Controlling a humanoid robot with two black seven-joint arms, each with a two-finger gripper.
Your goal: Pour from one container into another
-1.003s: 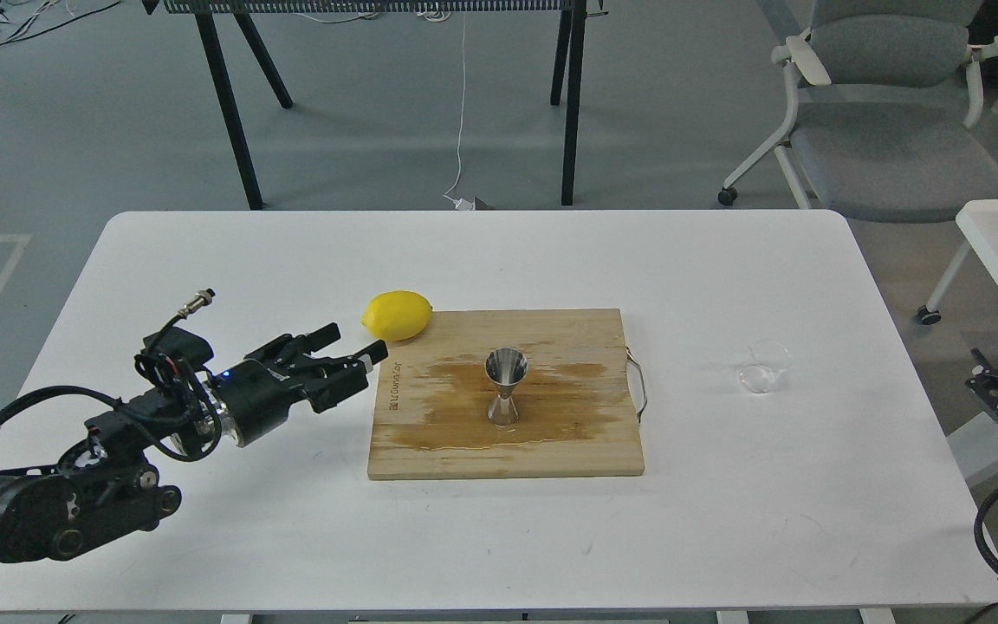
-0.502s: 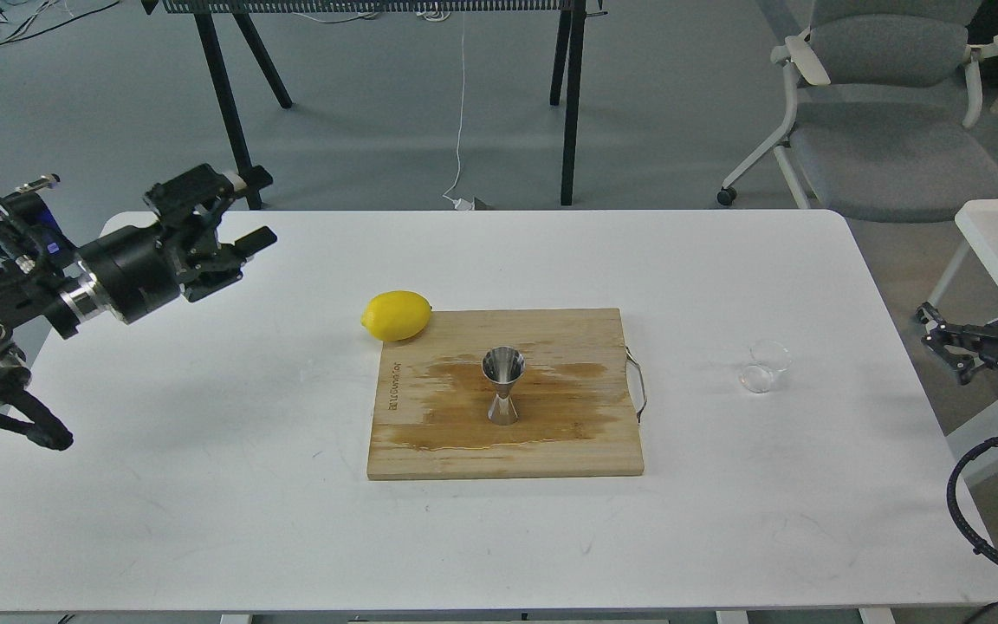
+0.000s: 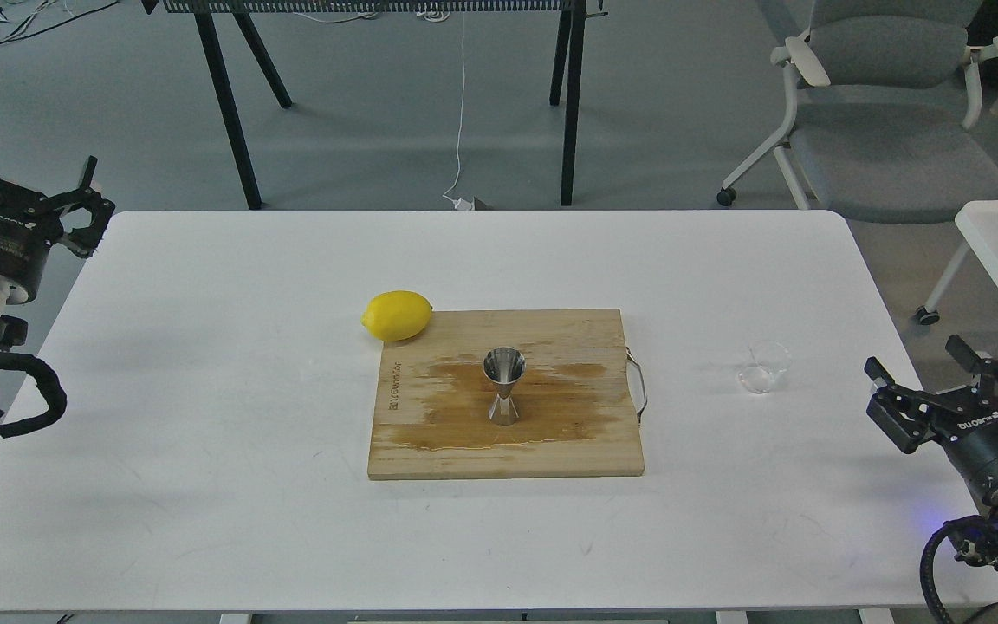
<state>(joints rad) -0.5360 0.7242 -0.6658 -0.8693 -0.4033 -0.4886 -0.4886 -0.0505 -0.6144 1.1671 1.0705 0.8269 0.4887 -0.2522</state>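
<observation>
The small clear cup (image 3: 764,367) stands on the white table (image 3: 204,364), right of the wooden board (image 3: 568,433). The steel hourglass jigger (image 3: 503,385) stands upright at the middle of the board, on a dark wet patch. My right gripper (image 3: 916,371) is open at the table's right edge, a little right of and nearer than the cup, holding nothing. My left gripper (image 3: 29,150) is open and raised beyond the table's far left corner, far from both containers.
A yellow lemon (image 3: 396,315) lies at the board's far left corner. The board has a metal handle (image 3: 637,383) on its right side. A grey office chair (image 3: 889,121) and black table legs (image 3: 230,113) stand behind the table.
My left arm has swung away from beside the board, up and back to the far left corner. My right gripper has moved in over the table's right edge, near the cup.
</observation>
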